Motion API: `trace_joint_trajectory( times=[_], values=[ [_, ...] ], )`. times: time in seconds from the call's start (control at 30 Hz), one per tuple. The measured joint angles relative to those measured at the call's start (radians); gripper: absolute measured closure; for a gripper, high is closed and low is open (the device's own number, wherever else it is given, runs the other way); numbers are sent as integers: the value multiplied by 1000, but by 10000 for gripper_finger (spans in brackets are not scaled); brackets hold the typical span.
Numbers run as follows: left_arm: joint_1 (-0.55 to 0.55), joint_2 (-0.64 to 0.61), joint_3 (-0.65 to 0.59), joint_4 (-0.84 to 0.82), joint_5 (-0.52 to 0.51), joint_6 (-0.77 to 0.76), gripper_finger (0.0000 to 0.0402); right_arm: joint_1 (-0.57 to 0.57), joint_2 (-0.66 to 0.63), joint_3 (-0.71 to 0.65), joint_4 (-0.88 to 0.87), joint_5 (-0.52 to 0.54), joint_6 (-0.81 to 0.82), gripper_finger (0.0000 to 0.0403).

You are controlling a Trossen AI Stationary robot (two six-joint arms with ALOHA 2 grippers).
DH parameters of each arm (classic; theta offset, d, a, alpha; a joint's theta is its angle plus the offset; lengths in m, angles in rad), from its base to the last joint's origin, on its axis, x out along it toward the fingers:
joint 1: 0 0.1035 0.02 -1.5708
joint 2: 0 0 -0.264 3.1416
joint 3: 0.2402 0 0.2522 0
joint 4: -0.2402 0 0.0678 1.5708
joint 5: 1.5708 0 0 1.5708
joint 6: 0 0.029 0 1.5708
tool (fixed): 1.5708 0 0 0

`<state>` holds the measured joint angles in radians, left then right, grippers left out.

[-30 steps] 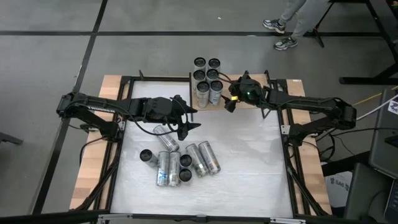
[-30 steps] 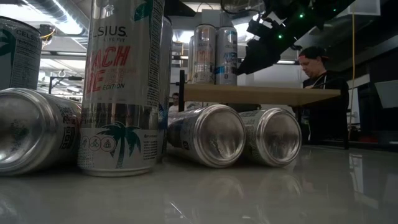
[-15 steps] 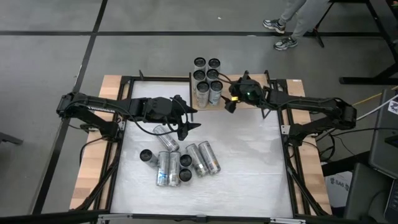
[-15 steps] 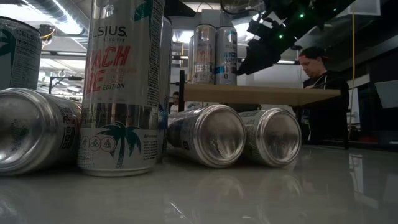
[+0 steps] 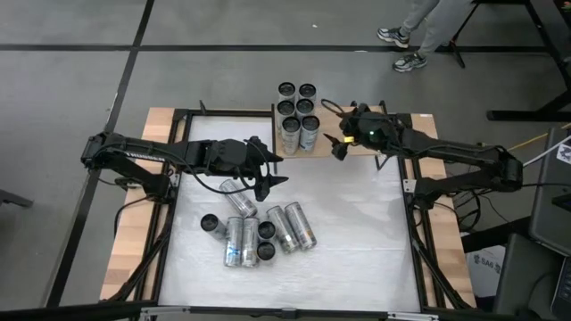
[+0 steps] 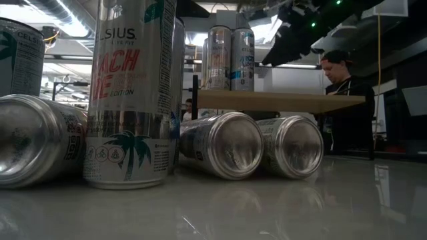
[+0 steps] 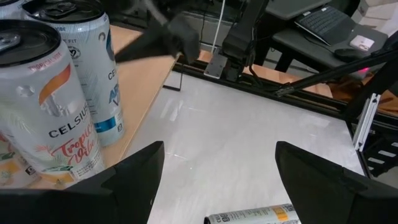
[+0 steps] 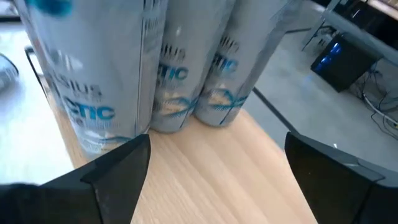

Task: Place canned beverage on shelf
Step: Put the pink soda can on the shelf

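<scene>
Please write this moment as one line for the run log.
right gripper: open, empty, beside cans on shelf | left gripper: open, empty, above table | cans on shelf: six upright | cans on table: waiting

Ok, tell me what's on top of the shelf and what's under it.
On the shelf stand six upright Celsius cans, grouped at one end; the other end is bare wood. The right gripper, open and empty, hovers over that part. The board hides whatever lies beneath.

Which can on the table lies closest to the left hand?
The can on its side just below the left hand, apart from the cluster nearer the front.
</scene>
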<state>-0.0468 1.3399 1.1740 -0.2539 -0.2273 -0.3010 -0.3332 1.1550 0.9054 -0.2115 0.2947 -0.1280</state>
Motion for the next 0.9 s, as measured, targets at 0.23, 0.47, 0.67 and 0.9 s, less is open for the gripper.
trace_joint_trajectory(
  times=[0.23,0.47,0.67,0.9],
  values=[
    [43,0,0,-17,121,-229,98,0,-88,1,-2,-23,36,39],
    [36,-39,0,-156,267,-323,98,0,-130,2,-39,-203,77,39],
    [-22,-110,0,-243,216,-326,98,0,-129,2,-116,-277,80,39],
    [-109,-188,0,-357,155,-327,98,68,-128,2,-124,-255,155,39]
  ],
)
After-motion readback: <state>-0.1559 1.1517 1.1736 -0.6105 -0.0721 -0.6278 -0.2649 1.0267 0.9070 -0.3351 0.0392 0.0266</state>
